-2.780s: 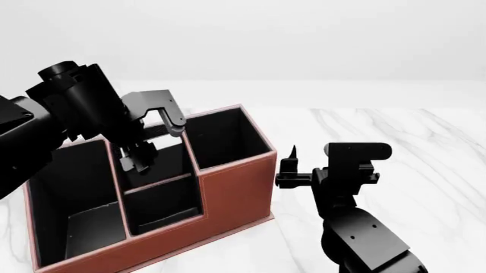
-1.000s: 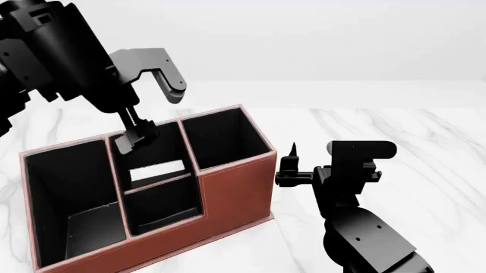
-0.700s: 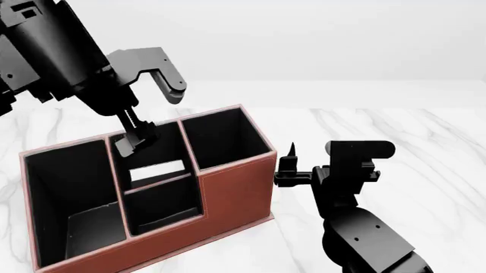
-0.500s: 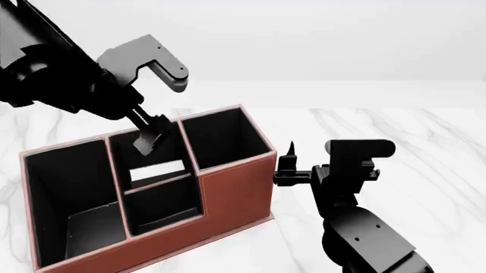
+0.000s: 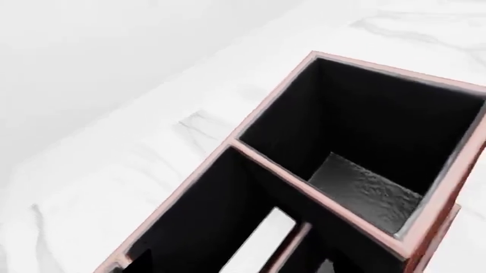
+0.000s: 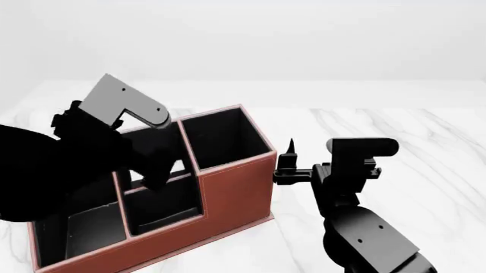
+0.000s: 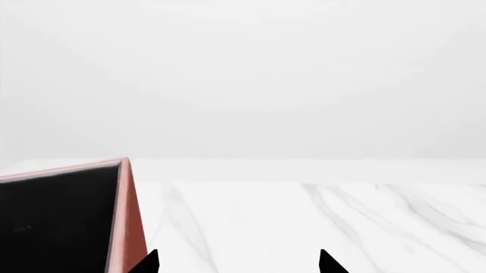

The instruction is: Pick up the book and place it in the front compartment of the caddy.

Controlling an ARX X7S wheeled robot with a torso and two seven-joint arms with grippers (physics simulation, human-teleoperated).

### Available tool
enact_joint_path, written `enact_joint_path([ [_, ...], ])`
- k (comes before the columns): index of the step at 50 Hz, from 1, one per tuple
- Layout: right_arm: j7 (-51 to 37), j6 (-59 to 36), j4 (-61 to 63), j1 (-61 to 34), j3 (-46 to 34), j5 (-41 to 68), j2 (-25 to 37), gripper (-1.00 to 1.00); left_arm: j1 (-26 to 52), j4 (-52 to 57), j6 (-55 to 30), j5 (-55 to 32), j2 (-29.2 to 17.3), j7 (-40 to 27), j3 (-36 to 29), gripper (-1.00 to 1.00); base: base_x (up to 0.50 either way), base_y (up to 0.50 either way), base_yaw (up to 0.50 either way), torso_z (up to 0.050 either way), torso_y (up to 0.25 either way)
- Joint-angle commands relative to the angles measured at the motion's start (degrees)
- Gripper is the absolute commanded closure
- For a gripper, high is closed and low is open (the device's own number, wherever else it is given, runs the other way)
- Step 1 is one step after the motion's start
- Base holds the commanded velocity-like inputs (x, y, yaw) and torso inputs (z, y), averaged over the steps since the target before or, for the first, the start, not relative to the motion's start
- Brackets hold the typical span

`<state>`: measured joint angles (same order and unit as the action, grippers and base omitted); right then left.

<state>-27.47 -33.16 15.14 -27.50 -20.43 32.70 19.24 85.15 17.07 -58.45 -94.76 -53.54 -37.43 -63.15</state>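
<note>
Left arm dropped over caddy (image 6: 227,187) — pincer state unclear; right pincer (image 7: 238,263) open.

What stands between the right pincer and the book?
The side wall of the caddy and an inner partition: the right pincer is outside the caddy, while the white edge of the book lies in a middle compartment.

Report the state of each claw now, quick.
Left claw: cannot be told; its fingertips are lost among black shapes over the caddy.
Right claw: open, holding nothing, beside the caddy.
</note>
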Motion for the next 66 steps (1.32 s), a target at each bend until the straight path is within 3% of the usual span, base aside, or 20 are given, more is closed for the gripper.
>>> enact_joint_path([
  [1, -0.15, 0.14, 0.86, 0.27, 0.02, 0.26, 0.38, -1.00, -15.15, 17.79, 14.84, 5.03, -8.44, -7.93, 3.24, -1.00, 0.00, 0.00, 0.00, 0.000, 0.000],
  [6, -0.26, 0.12, 1.42, 0.35, -0.15, 0.27, 0.52, -1.00, -24.43, 24.08, 25.27, 15.65, -10.13, -7.89, 2.62, -1.00, 0.00, 0.00, 0.00, 0.000, 0.000],
  [20, 0.09, 1.75, 2.13, 1.09, -1.09, -0.72, 0.82, -1.00, -41.13, 26.36, 45.60, 37.61, -11.21, -6.62, -0.03, -1.00, 0.00, 0.00, 0.00, 0.000, 0.000],
  [36, 0.65, 2.70, 2.96, 1.59, -1.56, -0.64, 1.22, -1.00, -46.84, 28.66, 51.85, 47.32, -12.08, -9.73, -1.12, -1.00, 0.00, 0.00, 0.00, 0.000, 0.000],
  [45, 0.35, 4.68, 5.91, 2.13, 1.76, 2.17, 1.21, -1.00, -51.89, 29.10, 59.69, 61.46, -15.20, -15.35, -0.78, -1.00, 0.00, 0.00, 0.00, 0.000, 0.000],
  [50, 0.49, 5.99, 7.76, 2.62, 2.83, 2.92, 1.44, -1.00, -53.80, 26.87, 63.85, 63.40, -15.55, -15.98, -0.77, -1.00, 0.00, 0.00, 0.00, 0.000, 0.000],
  [66, 4.24, 11.32, 18.11, 6.74, 7.33, 7.98, 4.50, -1.00, -51.77, 27.18, 59.61, 65.23, -13.52, -16.05, -0.39, -1.00, 0.00, 0.00, 0.00, 0.000, 0.000],
])
